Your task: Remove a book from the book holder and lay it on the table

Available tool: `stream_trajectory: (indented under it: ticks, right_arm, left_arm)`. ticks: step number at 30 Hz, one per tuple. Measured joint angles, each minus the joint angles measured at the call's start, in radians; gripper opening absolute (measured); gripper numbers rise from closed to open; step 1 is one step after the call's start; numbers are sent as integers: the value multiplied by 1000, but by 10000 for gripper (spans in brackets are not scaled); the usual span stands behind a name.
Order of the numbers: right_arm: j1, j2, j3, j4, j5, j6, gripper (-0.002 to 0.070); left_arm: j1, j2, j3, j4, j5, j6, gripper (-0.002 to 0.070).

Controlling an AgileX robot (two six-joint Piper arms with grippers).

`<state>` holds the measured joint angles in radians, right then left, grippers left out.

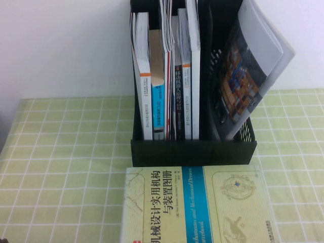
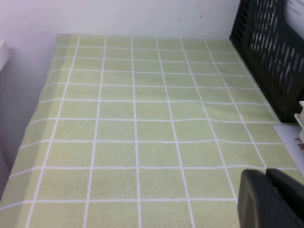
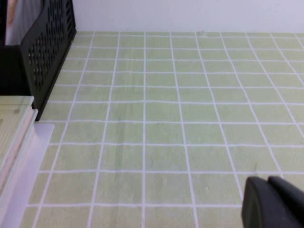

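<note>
The black book holder (image 1: 192,152) stands at the back middle of the table (image 1: 66,162), with several upright books in its left compartments. Among them a thin white magazine with a red edge, the book (image 1: 166,30), stands edge-on with its cover hidden. Neither gripper shows in the high view. In the left wrist view my left gripper (image 2: 266,172) hovers shut and empty over bare cloth, left of the holder's mesh side (image 2: 270,57). My right gripper (image 3: 268,179) is also shut and empty over the cloth, to the right of the holder (image 3: 47,52).
A grey magazine with a colourful photo cover (image 1: 253,66) leans out of the holder's right compartment. A thick pale yellow-green book with a blue band (image 1: 202,207) lies flat in front of the holder, on a white sheet with red print (image 2: 292,142). A white wall runs behind.
</note>
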<state>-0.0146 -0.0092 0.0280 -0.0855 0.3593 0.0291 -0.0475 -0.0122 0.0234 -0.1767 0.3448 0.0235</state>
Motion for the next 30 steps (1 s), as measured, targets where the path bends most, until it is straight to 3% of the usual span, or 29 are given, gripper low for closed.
stream_trajectory:
  ticks: [30]
  right_arm:
    - [0,0,0,0,-2,0,-3]
  left_arm:
    - [0,0,0,0,0,8,-1]
